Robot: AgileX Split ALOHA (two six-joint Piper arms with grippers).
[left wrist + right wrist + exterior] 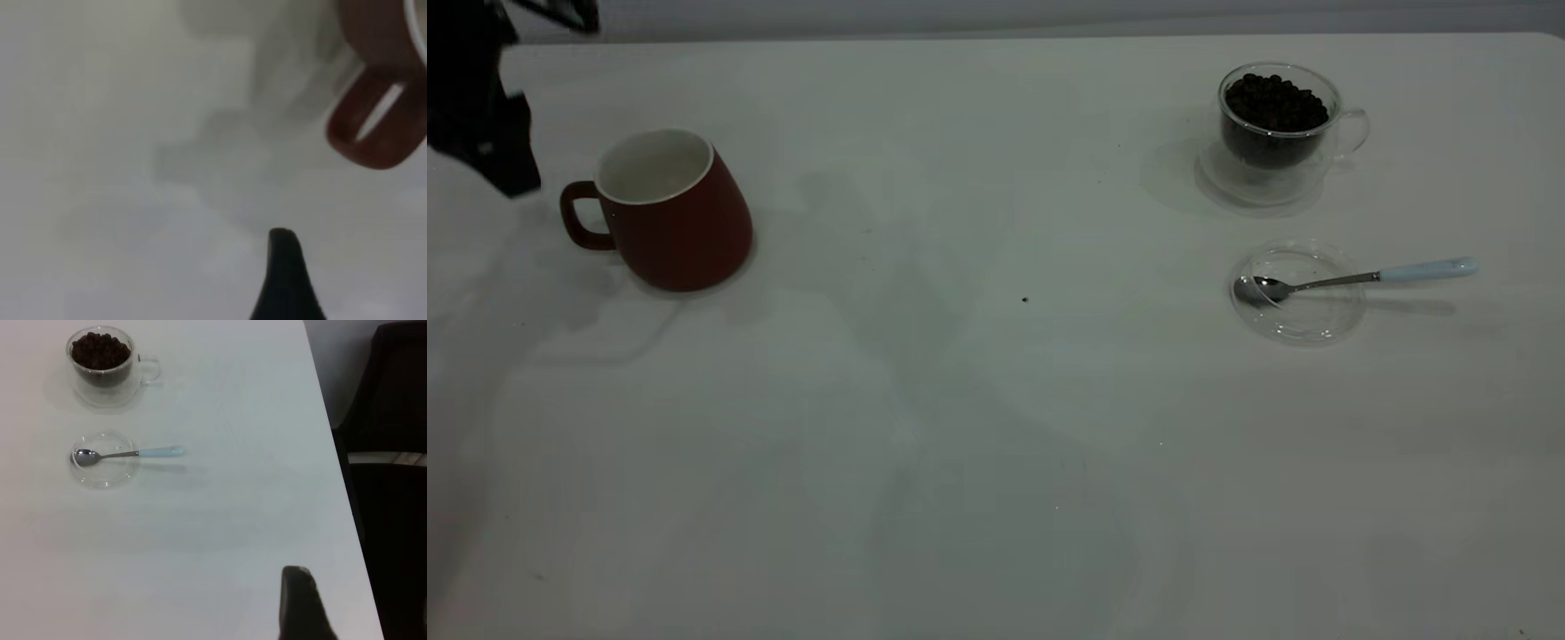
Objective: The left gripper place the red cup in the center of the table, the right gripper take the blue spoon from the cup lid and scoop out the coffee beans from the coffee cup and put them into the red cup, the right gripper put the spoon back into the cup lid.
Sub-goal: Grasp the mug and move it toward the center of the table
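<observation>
Standing on: white desk (996,427), everything upright
Left pincer (489,133): dark, at the desk's left edge beside the red cup's handle; whether apart or together, cannot tell
Right pincer (303,603): one dark tip shows in its wrist view, well apart from the spoon; state cannot tell
Red cup (671,209): left side, empty
Coffee cup (1280,124): far right, holding coffee beans (1273,100)
Cup lid (1298,292): just in front of the coffee cup
Blue spoon (1360,277): bowl in lid, handle pointing right

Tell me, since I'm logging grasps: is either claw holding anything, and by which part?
Nothing is held. The red cup and blue spoon rest untouched on the table.
</observation>
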